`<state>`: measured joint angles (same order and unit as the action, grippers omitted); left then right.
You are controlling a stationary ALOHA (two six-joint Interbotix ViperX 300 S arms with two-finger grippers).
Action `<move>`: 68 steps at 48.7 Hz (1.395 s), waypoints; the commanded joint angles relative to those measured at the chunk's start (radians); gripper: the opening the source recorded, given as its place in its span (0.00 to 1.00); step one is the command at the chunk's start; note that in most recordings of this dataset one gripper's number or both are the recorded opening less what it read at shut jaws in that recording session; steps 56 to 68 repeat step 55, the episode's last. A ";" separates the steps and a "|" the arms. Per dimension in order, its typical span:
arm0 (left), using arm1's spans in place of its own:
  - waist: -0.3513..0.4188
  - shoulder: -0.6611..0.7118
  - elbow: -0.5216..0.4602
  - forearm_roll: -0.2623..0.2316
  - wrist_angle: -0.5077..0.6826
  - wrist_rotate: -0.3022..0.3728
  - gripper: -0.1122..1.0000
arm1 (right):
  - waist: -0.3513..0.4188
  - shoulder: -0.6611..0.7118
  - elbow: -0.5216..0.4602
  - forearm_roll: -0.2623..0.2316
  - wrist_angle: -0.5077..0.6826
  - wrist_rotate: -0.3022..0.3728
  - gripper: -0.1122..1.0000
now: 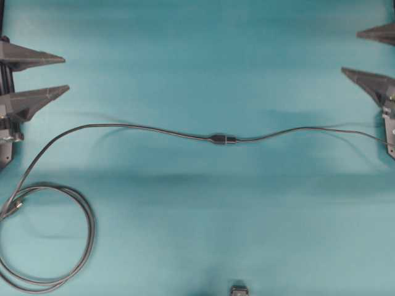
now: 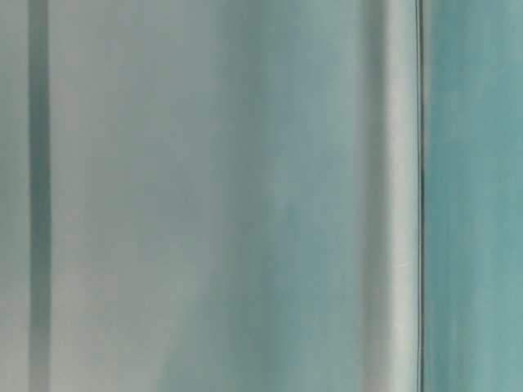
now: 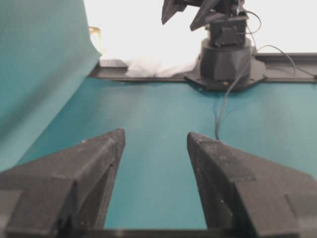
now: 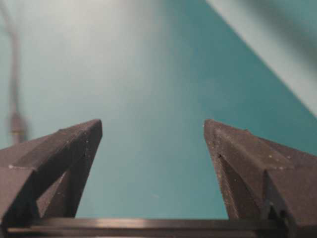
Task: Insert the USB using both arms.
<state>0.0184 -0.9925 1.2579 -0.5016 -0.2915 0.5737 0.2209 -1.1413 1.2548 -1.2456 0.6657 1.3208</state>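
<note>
In the overhead view the USB plug [image 1: 229, 140] and the black socket end [image 1: 216, 138] lie joined end to end at the table's middle, so the metal tip is hidden. Thin dark cables run from the joint to the left and to the right. My left gripper [image 1: 66, 73] is open and empty at the left edge, far from the joint; in the left wrist view [image 3: 156, 133] only teal cloth shows between its fingers. My right gripper [image 1: 350, 52] is open and empty at the right edge, and the right wrist view [image 4: 153, 121] shows the same. A blurred connector [image 4: 17, 124] lies far left there.
The left cable loops into a coil [image 1: 74, 246] at the front left, with a small connector [image 1: 15, 206] at its end. A dark object [image 1: 239, 290] sits at the front edge. The right arm's base [image 3: 225, 54] stands at the far side. The table-level view is a blur.
</note>
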 commanded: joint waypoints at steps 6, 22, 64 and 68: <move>-0.018 0.002 -0.014 -0.002 0.002 -0.012 0.75 | -0.003 0.005 -0.012 0.003 -0.032 0.000 0.88; -0.086 0.003 -0.017 -0.002 0.000 -0.018 0.75 | -0.003 0.005 -0.006 0.008 -0.055 0.002 0.88; -0.095 -0.006 0.040 0.000 0.006 -0.014 0.75 | -0.003 0.005 0.034 0.009 -0.138 0.054 0.89; -0.095 -0.006 0.040 0.000 0.006 -0.014 0.75 | -0.003 0.005 0.034 0.009 -0.138 0.054 0.89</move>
